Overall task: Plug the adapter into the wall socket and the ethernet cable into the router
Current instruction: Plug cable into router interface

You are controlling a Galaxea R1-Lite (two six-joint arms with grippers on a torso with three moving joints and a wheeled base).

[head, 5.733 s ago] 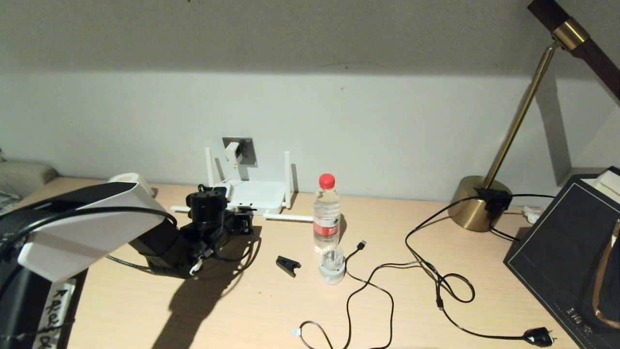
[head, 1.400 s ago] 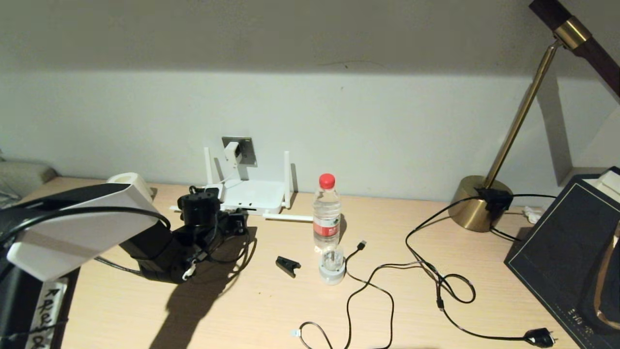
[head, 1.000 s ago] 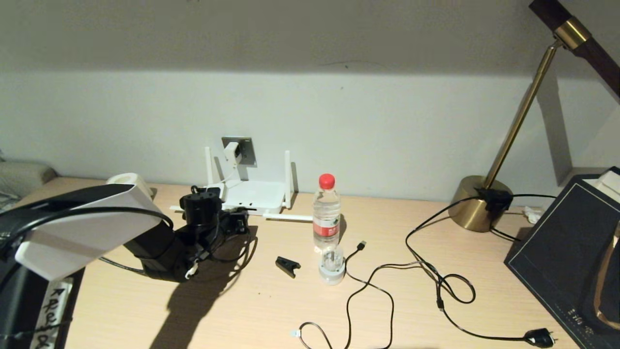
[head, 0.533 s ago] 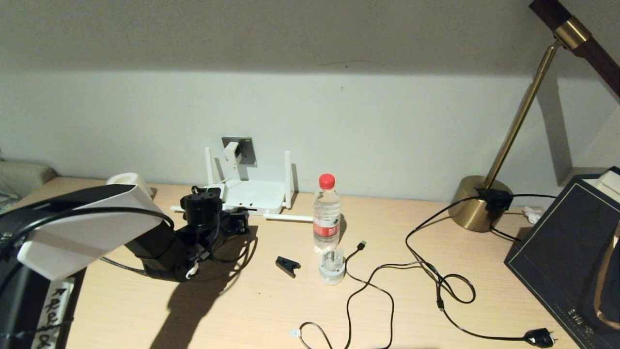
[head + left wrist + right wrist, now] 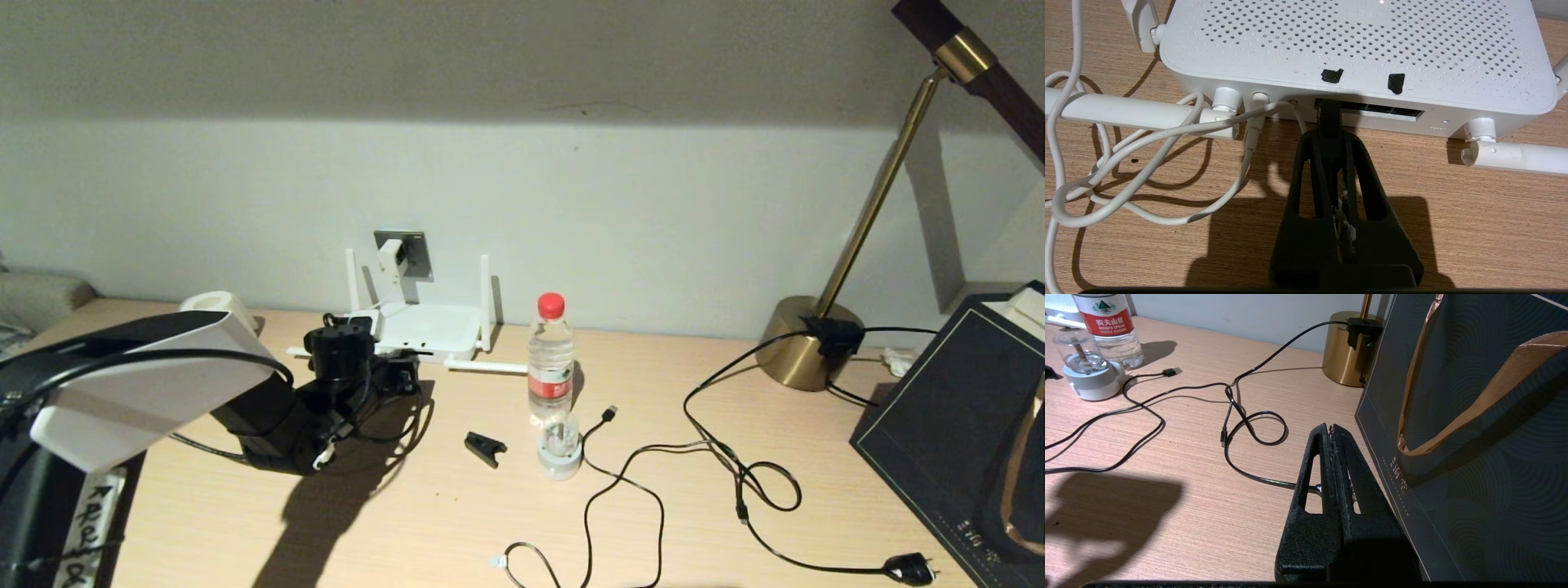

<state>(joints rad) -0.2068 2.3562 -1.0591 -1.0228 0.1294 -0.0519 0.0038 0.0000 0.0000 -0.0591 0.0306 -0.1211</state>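
The left arm reaches low across the desk (image 5: 457,523) toward the wall, its left gripper (image 5: 1331,122) level with the front edge of the router (image 5: 1355,45). Its fingers (image 5: 1359,163) are pinched on the black end of the ethernet cable (image 5: 1329,112), which sits at the left end of the router's dark port slot; how far in it sits cannot be told. The adapter (image 5: 392,255) is in the wall socket (image 5: 415,249), above the router. The right gripper (image 5: 1333,435) hangs over the desk beside a dark paper bag (image 5: 1474,457), jaws pressed together, empty. Against the head view a few seconds back, the left gripper sits slightly further left; over the last second nothing has shifted
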